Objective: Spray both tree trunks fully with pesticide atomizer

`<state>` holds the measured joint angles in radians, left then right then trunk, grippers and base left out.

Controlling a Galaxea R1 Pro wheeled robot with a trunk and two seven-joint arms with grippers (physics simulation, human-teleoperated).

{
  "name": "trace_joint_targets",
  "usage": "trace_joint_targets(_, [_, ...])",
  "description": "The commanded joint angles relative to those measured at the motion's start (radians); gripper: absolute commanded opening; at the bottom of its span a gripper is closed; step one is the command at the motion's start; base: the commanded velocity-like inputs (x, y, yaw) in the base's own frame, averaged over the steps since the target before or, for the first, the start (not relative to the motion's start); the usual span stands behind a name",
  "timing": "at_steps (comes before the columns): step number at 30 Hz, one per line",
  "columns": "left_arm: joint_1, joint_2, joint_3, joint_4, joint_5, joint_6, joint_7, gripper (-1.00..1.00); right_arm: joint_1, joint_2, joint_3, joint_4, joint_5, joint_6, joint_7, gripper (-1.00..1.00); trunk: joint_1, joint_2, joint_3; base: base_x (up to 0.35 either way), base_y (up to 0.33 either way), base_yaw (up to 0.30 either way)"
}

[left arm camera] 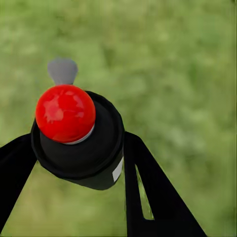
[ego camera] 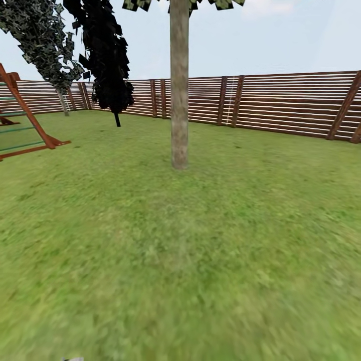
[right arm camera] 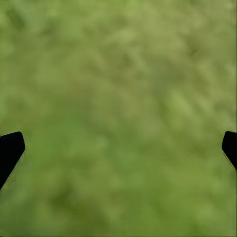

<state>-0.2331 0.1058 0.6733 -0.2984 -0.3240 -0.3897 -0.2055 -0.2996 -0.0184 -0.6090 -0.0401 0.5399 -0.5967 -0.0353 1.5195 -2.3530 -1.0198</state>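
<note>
- Grey-brown tree trunk (ego camera: 179,85) stands ahead of me on the lawn (ego camera: 180,260), in front of the slatted fence (ego camera: 291,103).
- Left gripper (left arm camera: 74,148) is clamped around the black pesticide atomizer (left arm camera: 84,148), its red cap (left arm camera: 65,113) facing my wrist camera, above grass.
- Right gripper (right arm camera: 118,148) hangs spread wide, holding nothing.

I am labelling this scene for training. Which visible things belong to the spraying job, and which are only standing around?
For the job:
- black atomizer with red round top, in left gripper
- smooth grey-tan tree trunk

Only standing around:
- brown slatted wooden fence
- dark narrow tree
- wooden play frame
</note>
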Motion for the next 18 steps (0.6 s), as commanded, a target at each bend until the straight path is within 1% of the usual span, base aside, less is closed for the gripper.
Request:
trace_joint_targets(1, [0.0,0.0,0.0,0.0,0.0,0.0,0.0,-1.0,0.0,0.0,0.0,0.0,0.0,0.0,0.0,1.0,0.0,0.0,0.0,0.344,0.0,0.0])
trace_joint_targets(18, [0.0,0.0,0.0,0.001,0.0,0.0,0.0,-1.0,0.0,0.0,0.0,0.0,0.0,0.0,0.0,1.0,0.0,0.0,0.0,0.344,0.0,0.0])
